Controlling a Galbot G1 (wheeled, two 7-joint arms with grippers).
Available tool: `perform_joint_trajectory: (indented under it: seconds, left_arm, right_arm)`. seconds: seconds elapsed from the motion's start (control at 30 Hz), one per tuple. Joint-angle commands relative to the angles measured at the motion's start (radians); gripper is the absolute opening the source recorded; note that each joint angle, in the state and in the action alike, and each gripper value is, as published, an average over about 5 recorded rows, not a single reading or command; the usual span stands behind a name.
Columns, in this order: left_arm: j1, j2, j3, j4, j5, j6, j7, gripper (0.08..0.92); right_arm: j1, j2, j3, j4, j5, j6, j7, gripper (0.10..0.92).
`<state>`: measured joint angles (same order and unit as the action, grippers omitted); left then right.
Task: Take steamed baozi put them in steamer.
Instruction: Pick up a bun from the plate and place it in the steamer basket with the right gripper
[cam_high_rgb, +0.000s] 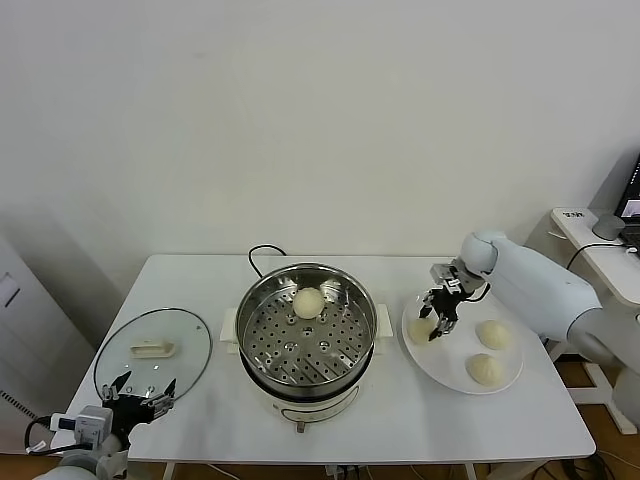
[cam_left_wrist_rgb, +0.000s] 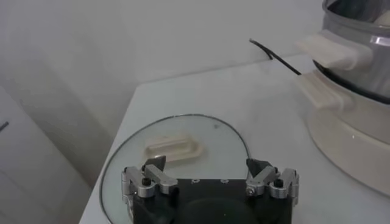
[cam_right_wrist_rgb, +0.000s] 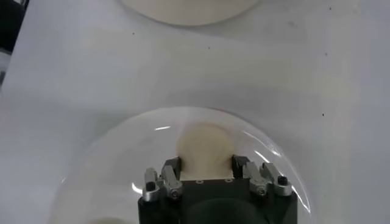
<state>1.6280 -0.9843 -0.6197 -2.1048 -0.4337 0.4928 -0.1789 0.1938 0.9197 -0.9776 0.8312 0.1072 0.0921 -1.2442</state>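
Right gripper (cam_high_rgb: 437, 318) is down on the white plate (cam_high_rgb: 448, 372), fingers closed in around 1 baozi (cam_right_wrist_rgb: 205, 143). Steamer (cam_high_rgb: 262, 295) lies to my left of it, 1 bun (cam_high_rgb: 307, 302) inside already. I'd lift, then carry leftward. Left gripper (cam_high_rgb: 142, 391) waits wide open by the glass lid (cam_high_rgb: 190, 340).

A white rectangular table (cam_high_rgb: 200, 290) stood against a plain off-white wall (cam_high_rgb: 300, 110). A round clear glass lid (cam_high_rgb: 153, 352) with a flat cream handle lay flat near the table's front-left corner. On the right side sat a round white plate (cam_high_rgb: 450, 372). A thin black power cord (cam_high_rgb: 262, 251) looped at the table's back edge. Off to the far right was another white desk (cam_high_rgb: 590, 240) with some grey gear on it, too small to make out.
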Motion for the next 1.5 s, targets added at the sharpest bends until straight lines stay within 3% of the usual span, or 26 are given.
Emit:
perform_joint_trajectory:
  seconds: [0.03, 0.37, 0.77, 1.13, 1.5]
  left_arm:
    - [0.002, 0.003, -0.001, -0.001, 0.0, 0.001, -0.001, 0.823]
    - [-0.002, 0.004, 0.004, -0.008, 0.0, 0.005, -0.001, 0.823]
    - [0.003, 0.006, 0.004, -0.011, 0.001, 0.003, 0.0, 0.823]
    - [0.004, -0.006, 0.003, -0.018, 0.002, 0.002, -0.001, 0.823]
    - [0.008, -0.013, 0.001, -0.017, 0.007, 0.002, -0.001, 0.823]
  right_arm:
    - [0.314, -0.087, -0.284, 0.187, 0.264, -0.108, -0.04, 0.526]
    - [0.629, -0.057, -0.467, 0.337, 0.552, -0.276, -0.055, 0.526]
    - [0.672, 0.122, -0.485, 0.381, 0.872, -0.418, 0.078, 0.524]
    - [0.583, 0.281, -0.456, 0.428, 0.882, -0.483, 0.247, 0.526]
    - [0.449, 0.322, -0.436, 0.466, 0.842, -0.551, 0.39, 0.526]
